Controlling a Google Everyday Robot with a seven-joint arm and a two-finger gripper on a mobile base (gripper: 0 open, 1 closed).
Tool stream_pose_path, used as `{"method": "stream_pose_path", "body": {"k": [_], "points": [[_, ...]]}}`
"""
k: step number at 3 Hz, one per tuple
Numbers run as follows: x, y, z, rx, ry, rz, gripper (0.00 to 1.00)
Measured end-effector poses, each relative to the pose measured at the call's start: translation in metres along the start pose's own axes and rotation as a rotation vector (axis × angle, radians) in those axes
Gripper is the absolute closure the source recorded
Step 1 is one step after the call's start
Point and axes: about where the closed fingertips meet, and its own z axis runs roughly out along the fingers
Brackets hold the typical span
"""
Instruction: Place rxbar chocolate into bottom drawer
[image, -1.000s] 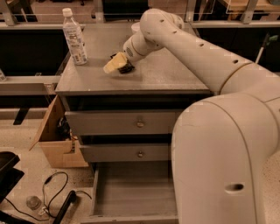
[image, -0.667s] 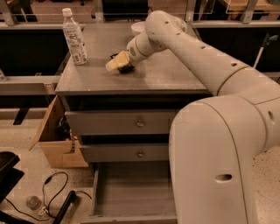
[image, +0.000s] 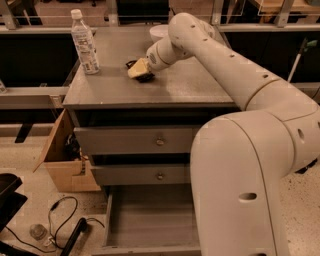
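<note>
While the arm (image: 225, 65) reaches across the cabinet top (image: 115, 87), hand (image: 140, 70) down at rxbar chocolate (image: 145, 78), grip unclear

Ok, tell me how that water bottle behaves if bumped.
The water bottle stands tall and narrow, so it would probably tip, then roll. Clear plastic suggests it is light. The pincer is down at the rxbar chocolate on the cabinet top, apart from the bottle.

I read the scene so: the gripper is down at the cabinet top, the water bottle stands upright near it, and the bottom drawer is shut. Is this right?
Not quite: the bottom drawer is pulled out, not shut, as the camera view shows. The rest holds: the gripper is down at the cabinet top, and the water bottle stands upright near it.
</note>
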Motion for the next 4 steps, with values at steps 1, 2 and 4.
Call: {"method": "stream_pose_path", "body": {"k": [1,2,4], "points": [[-0.0001,0.0000,-0.0001,0.000,0.000,0.000,0.60],[-0.0001,0.0001,-0.0001,0.000,0.000,0.000,0.83],[-0.0067,0.0007,-0.0060,0.000,0.000,0.000,1.00]]}}
